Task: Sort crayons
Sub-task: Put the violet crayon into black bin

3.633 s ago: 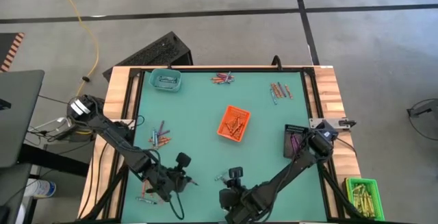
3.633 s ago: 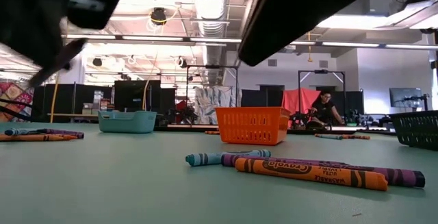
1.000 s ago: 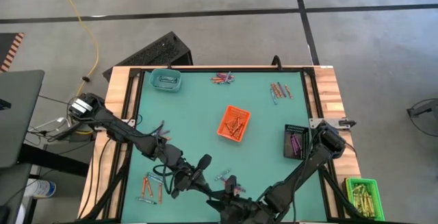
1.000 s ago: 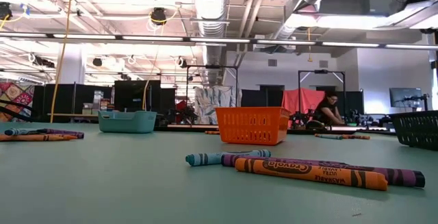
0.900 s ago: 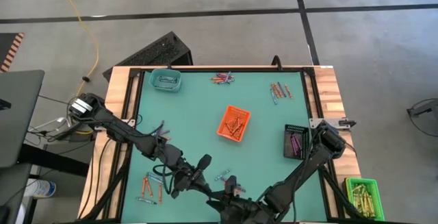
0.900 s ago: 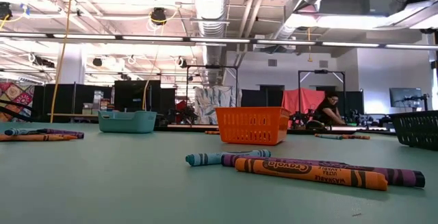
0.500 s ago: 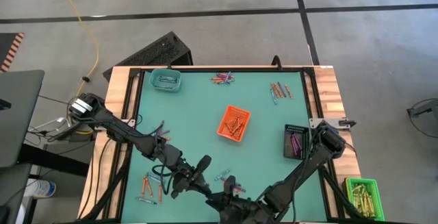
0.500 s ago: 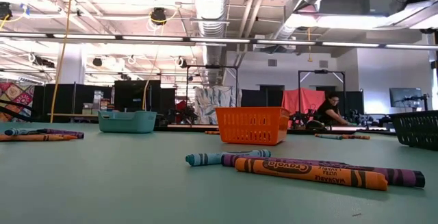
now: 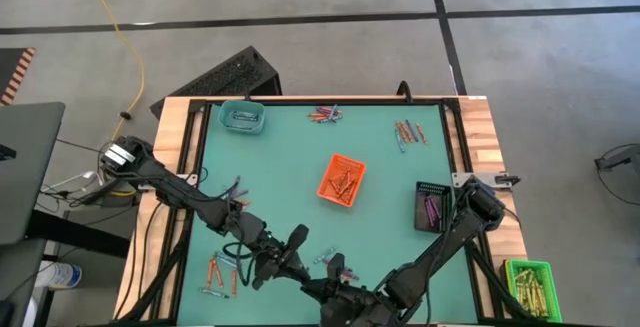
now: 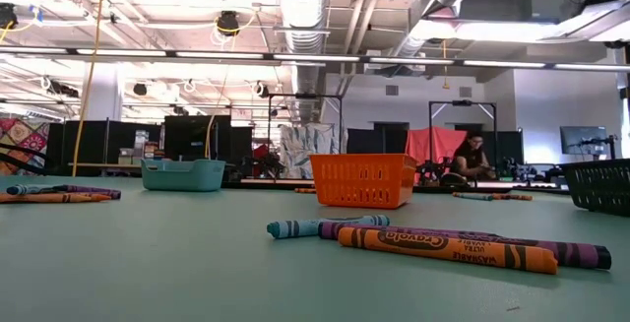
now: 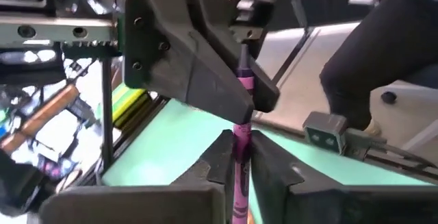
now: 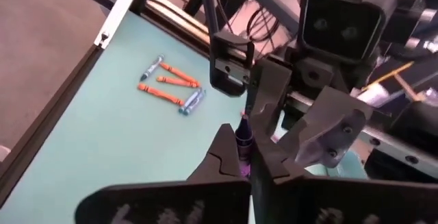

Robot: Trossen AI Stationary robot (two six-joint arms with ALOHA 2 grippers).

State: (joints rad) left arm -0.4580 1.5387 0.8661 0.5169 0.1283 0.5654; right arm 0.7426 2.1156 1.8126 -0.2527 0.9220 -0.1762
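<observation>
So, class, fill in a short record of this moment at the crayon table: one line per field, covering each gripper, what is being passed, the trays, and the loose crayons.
left gripper: near the table's front edge, closed on the purple crayon
right gripper: facing the left one, shut on the same crayon
stage: handover between arms, both holding
orange tray: mid-table, holds orange crayons
black tray: right side, holds purple crayons
teal tray: far left corner
loose crayons: front left, more at the far edge
green tray: off the table, yellow sticks
</observation>
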